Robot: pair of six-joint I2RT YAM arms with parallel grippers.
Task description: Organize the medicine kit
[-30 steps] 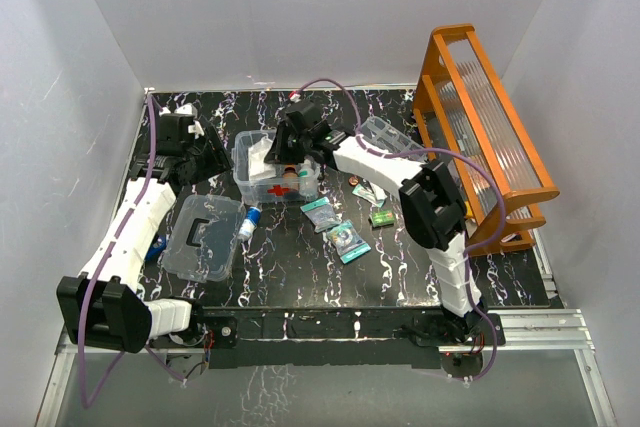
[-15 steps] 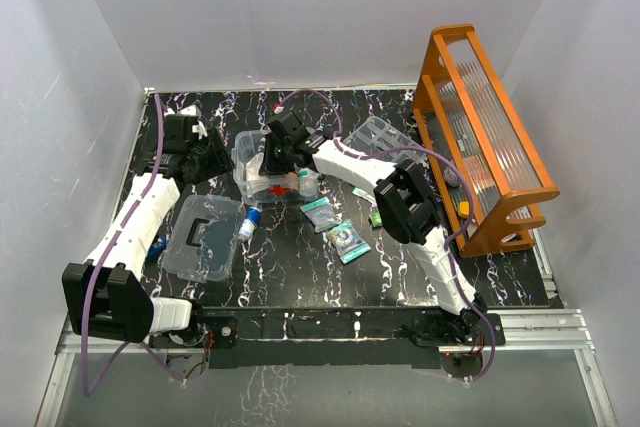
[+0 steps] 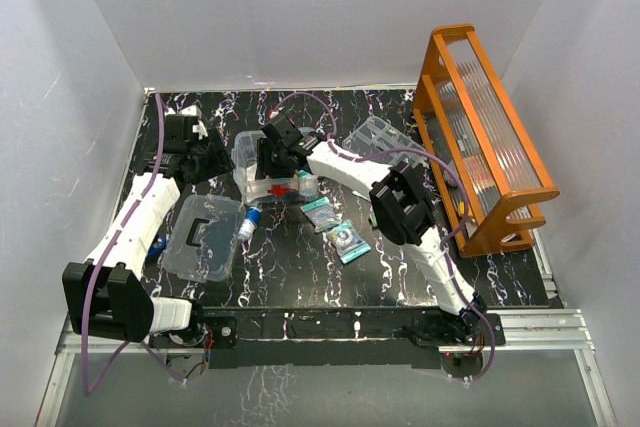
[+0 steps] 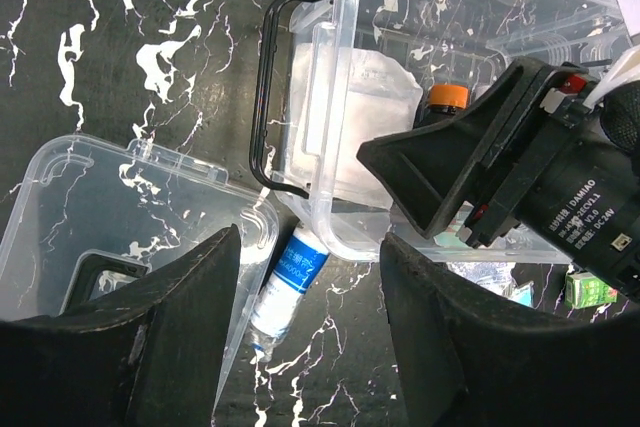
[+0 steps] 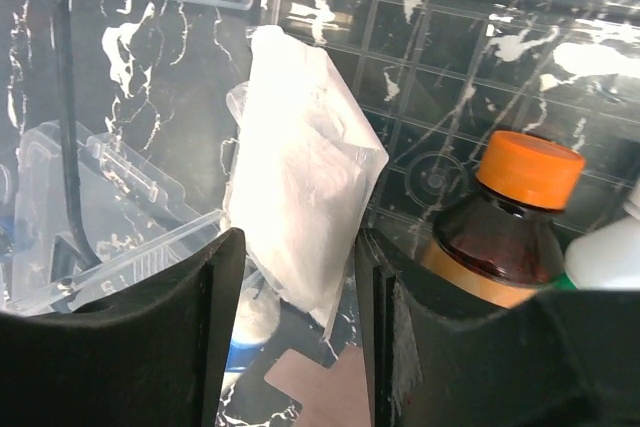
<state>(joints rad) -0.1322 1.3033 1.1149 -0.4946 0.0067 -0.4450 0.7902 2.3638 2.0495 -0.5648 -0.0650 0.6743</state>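
One right end effector [image 3: 272, 159] lower over the box [image 3: 244, 157].

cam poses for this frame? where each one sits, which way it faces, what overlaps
Top external: above and behind the bases, looking down on the table; left arm and right arm show.
Left wrist: on the left arm, looking down at the box and lid; own fingers at the bottom.
Right wrist: on the right arm, looking into the box at a white pouch and orange-capped bottle; own fingers at the bottom.
Shared: both wrist views show pouch and bottle.
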